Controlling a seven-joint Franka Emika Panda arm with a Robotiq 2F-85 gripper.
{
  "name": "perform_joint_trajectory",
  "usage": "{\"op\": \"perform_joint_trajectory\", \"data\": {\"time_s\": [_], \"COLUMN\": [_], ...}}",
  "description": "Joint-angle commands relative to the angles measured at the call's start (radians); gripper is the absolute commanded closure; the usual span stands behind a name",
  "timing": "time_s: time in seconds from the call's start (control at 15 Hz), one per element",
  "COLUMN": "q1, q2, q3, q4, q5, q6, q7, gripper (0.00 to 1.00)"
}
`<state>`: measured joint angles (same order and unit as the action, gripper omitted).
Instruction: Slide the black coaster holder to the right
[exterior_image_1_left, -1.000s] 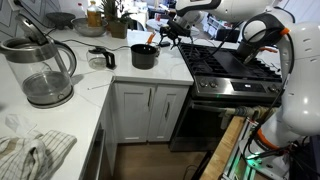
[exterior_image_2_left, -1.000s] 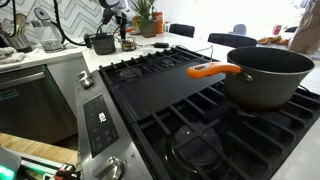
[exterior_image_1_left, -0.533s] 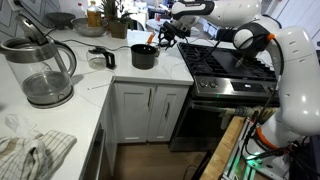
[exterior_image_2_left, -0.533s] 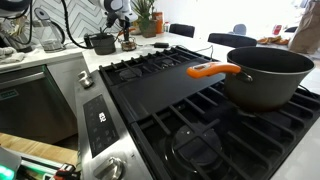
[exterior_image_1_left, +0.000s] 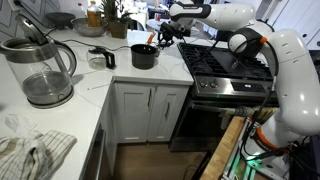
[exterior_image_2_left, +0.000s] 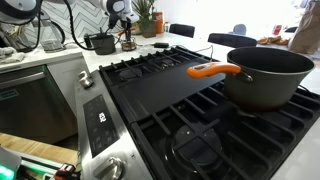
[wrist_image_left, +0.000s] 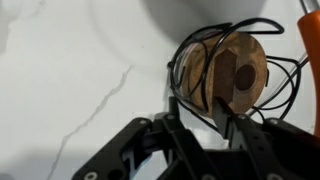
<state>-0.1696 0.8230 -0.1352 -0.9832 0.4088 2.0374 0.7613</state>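
Countertop, mid-task: my pincer straddled the small black wire coaster holder, stacked with tan wooden discs, right of the round black pot. It was partly open, not clenched. The holder looked light and stiff, probably best nudged at the rim.

You had the black coaster holder standing on the white, grey-veined bench, towards its far end. It was a low, round frame of thin black wire. Inside lay round tan-brown wooden coasters, the top one face up with a dark spot at its middle.
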Motion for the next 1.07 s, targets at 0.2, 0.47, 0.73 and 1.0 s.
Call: {"op": "perform_joint_trajectory", "data": {"time_s": [0.2, 0.47, 0.73, 1.0], "q1": [-0.003, 0.006, 0.026, 0.036], "q2": [0.068, 0.059, 0.026, -0.022], "q3": [0.007, -0.009, -0.039, -0.056], "q4": [0.101, 0.092, 0.047, -0.008], "q5": [-0.023, -0.043, -0.096, -0.127], "q6": [-0.071, -0.086, -0.127, -0.15], "q7": [0.022, 0.026, 0.06, 0.077], "gripper": [0.72, 0.99, 0.98, 0.98]}}
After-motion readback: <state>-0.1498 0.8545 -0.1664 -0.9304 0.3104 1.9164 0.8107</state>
